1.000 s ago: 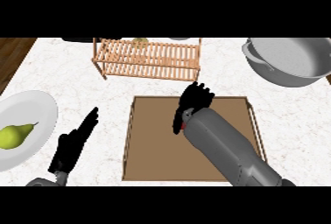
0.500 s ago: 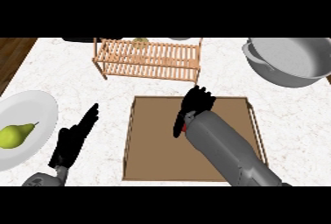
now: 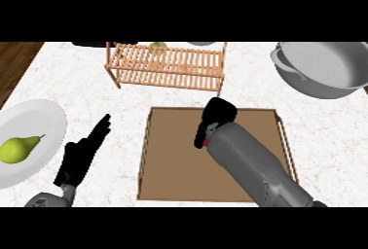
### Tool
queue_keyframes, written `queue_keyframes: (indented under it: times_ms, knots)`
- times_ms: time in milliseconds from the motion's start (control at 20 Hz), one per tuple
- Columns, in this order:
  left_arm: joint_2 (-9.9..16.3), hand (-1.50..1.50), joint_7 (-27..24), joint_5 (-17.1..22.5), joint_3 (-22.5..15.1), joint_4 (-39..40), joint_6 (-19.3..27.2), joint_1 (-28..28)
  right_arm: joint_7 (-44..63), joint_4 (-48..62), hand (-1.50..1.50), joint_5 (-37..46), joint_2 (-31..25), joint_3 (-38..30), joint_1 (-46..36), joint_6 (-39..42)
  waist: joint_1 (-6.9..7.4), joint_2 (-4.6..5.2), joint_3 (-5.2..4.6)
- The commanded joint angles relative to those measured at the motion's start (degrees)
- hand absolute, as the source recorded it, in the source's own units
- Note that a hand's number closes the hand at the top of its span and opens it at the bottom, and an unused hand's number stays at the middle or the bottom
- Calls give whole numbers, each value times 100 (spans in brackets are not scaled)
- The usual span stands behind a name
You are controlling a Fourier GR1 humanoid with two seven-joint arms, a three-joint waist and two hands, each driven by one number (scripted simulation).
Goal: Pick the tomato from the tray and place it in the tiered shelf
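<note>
1. The right hand (image 3: 215, 118) is over the flat brown wooden tray (image 3: 173, 180), its black fingers curled downward and bunched together.
2. A small sliver of red shows just beneath those curled fingers, at the wrist side; this seems to be the red tomato (image 3: 206, 142), nearly all of it hidden by the hand, so I cannot tell how the fingers bear on it.
3. Beyond the right fingertips, past the tray's far edge, stands the light wooden slatted tiered shelf (image 3: 167, 64) on the white marbled counter (image 3: 316, 126).
4. A pale greenish item (image 3: 158, 46) shows behind the shelf's slats; what it is I cannot tell.
5. To the right of the right fingers and farther away sits a large grey metal pot (image 3: 327, 68).
6. The left hand (image 3: 82, 154) rests over the counter just left of the tray, fingers straight, held together, pointing away and holding nothing.
7. Left of the left fingers lies a white round plate (image 3: 39, 121) bearing a yellow-green pear (image 3: 18, 149).
</note>
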Motion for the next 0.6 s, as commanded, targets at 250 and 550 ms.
queue_keyframes:
  times_ms: [250,550]
  knots:
    - [-39,0,-253,-102,211,277,-137,102,1398,-683,150,429,95,692,113,-348,-84,32,13]
    - [-80,0,-22,-218,202,-89,-64,316,1500,-2419,150,653,92,1242,802,-346,-117,21,16]
